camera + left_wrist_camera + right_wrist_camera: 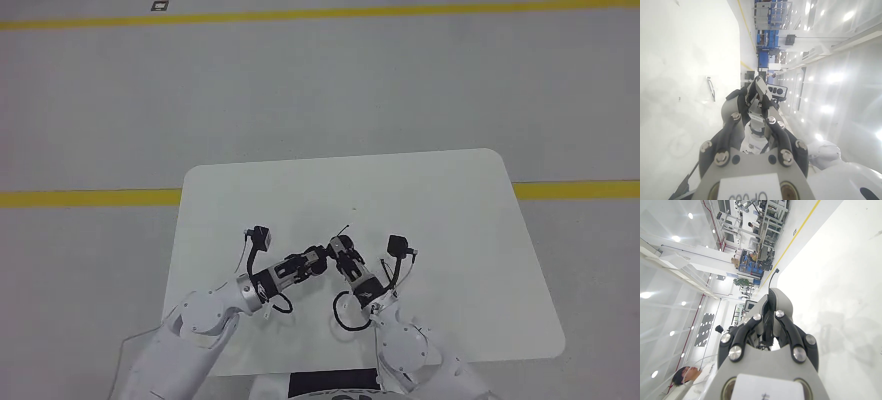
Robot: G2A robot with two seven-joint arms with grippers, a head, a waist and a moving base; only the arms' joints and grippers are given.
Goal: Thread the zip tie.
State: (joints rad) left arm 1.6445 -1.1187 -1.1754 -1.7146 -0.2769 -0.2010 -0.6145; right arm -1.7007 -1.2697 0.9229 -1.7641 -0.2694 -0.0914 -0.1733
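Over the near part of the white table (450, 200), a little to the robot's left of its middle, the two arms meet tip to tip. The right gripper (769, 297) has its fingers (784, 303) pressed together on the black zip tie (770, 283). The strap runs between the two pads. Its free part rises past the fingertips in a soft curve and ends in a small square head, which hangs in the air and touches nothing. From above, this free part shows as a thin dark line that points away from the robot, toward the far edge of the table. The left gripper (753, 100) comes in from the other side and is pointed at the right one. Its fingers (728, 108) stand apart, and between them, a bit farther off, I see the body of the right gripper. From above the two tips look to be just beside each other, but I cannot tell if they really touch. I also cannot tell if the other end of the zip tie reaches the left gripper, because the fingers hide it. On the grey floor around the table run yellow lines (90, 197), one that goes behind the table and one farther away.
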